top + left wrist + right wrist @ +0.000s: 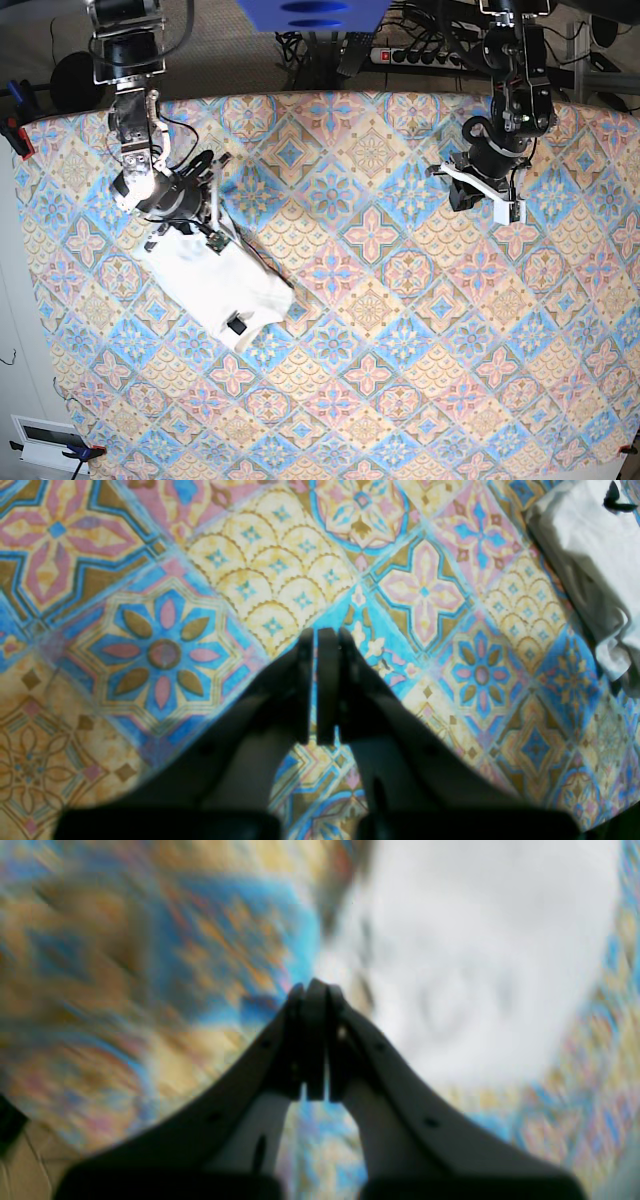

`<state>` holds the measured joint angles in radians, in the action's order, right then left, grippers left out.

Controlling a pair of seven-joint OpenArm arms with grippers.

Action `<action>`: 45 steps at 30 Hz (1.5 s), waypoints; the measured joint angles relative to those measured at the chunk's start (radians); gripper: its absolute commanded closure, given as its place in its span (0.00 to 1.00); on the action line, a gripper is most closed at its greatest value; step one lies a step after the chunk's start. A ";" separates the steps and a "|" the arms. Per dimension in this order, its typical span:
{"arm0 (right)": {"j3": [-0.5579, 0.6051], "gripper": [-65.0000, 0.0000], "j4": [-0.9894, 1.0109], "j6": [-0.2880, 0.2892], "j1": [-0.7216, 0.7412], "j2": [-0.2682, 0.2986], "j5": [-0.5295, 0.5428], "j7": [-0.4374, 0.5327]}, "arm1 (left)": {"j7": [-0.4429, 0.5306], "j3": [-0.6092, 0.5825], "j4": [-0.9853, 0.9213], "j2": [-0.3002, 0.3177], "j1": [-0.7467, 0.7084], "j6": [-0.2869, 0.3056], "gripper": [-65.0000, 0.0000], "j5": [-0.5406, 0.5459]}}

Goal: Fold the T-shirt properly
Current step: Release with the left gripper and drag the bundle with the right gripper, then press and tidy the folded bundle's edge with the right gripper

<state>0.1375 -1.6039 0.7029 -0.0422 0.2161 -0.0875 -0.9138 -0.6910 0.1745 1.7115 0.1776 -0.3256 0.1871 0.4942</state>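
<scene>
Here the T-shirt (215, 278) lies as a folded white bundle on the patterned tablecloth (400, 330), on the base view's left side, with a small dark tag (236, 326) showing near its lower end. My right gripper (314, 986) hangs just above the bundle's upper end, its jaws pressed together on nothing; its wrist view is blurred, showing only white cloth beside my fingertips and colored pattern around it. My left gripper (321, 632) hovers over bare tablecloth well apart from the shirt, jaws drawn together and empty, with only a corner of the white fabric (590, 565) at the far right edge of its view. Nothing lies between my two arms on the cloth. Beyond the table's far edge I see a power strip (420, 55) with cables and a blue object (310, 14).
</scene>
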 measured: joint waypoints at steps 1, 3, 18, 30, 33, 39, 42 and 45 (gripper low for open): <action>-0.027 1.00 0.000 0.000 -0.005 0.009 -0.003 -0.004 | 0.001 0.000 0.000 -0.001 -0.005 0.000 1.00 0.000; -0.094 1.00 0.005 -0.001 -0.008 0.009 -0.010 -0.003 | -0.004 -0.002 0.000 -0.004 -0.006 0.000 1.00 0.000; -0.169 1.00 0.300 0.003 0.062 0.039 -0.009 0.105 | -0.001 -0.002 0.000 -0.003 -0.010 0.000 1.00 0.000; -0.041 1.00 0.327 -0.026 0.087 0.046 -0.031 0.121 | 0.000 0.000 0.000 -0.003 -0.008 0.000 1.00 0.000; -0.027 1.00 0.305 -0.029 0.083 0.027 -0.043 0.112 | 0.000 0.000 0.000 -0.003 -0.010 0.000 1.00 0.000; -0.015 1.00 0.293 -0.019 0.081 -0.030 -0.024 0.110 | 0.000 0.000 0.000 -0.002 -0.010 0.001 1.00 0.000; -0.015 1.00 0.262 -0.005 0.077 -0.050 -0.013 0.082 | 0.000 0.000 0.000 -0.003 -0.010 0.001 1.00 0.000; -0.015 1.00 0.248 -0.007 0.077 -0.080 -0.009 0.083 | 0.000 0.000 0.000 -0.006 -0.010 0.000 1.00 0.000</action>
<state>0.1226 -1.3560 0.6960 0.0353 0.1356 -0.0967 -0.8310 -0.6914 0.1745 1.7115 0.1719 -0.3359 0.1867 0.4942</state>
